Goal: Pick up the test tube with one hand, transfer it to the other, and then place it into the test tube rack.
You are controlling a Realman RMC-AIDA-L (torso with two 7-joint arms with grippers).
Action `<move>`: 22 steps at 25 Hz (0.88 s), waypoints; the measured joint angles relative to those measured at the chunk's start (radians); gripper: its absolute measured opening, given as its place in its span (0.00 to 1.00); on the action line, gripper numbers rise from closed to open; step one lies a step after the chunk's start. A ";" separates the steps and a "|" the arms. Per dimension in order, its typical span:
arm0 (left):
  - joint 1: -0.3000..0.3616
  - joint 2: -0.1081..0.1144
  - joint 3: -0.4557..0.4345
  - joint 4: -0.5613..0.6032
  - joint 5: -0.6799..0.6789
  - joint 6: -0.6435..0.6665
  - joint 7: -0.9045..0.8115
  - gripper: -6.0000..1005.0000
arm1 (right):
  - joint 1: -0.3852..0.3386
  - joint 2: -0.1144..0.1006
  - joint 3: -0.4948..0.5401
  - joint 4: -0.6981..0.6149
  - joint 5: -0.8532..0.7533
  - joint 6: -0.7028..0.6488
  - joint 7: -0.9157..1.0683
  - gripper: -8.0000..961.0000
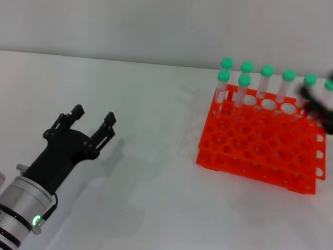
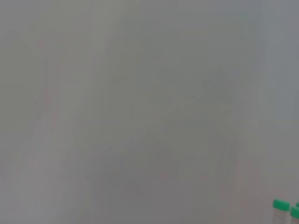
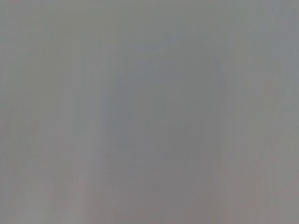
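Orange plastic rack (image 1: 256, 143) glossy; tubes (image 1: 221, 90) clear plastic; table (image 1: 149, 204) matt white.

A plain white table (image 1: 149, 215) meets a pale grey wall (image 1: 134, 20) behind it.

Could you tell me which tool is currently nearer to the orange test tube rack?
The right tool is nearer, at the far right corner of the test tube rack. The left tool is open over the bare table, well off to the rack's left.
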 joint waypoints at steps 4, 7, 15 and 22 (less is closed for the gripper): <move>0.011 0.001 -0.053 -0.002 -0.008 0.021 0.000 0.78 | -0.022 0.000 0.000 0.159 0.264 -0.115 -0.215 0.88; 0.013 0.002 -0.097 -0.003 -0.009 0.025 0.000 0.78 | -0.022 0.001 -0.003 0.259 0.425 -0.114 -0.338 0.89; 0.009 0.002 -0.178 -0.019 -0.046 0.015 -0.002 0.78 | -0.029 0.001 -0.002 0.362 0.548 -0.091 -0.356 0.91; 0.011 0.000 -0.179 -0.025 -0.214 0.014 -0.003 0.78 | -0.039 0.001 -0.009 0.365 0.543 -0.097 -0.350 0.90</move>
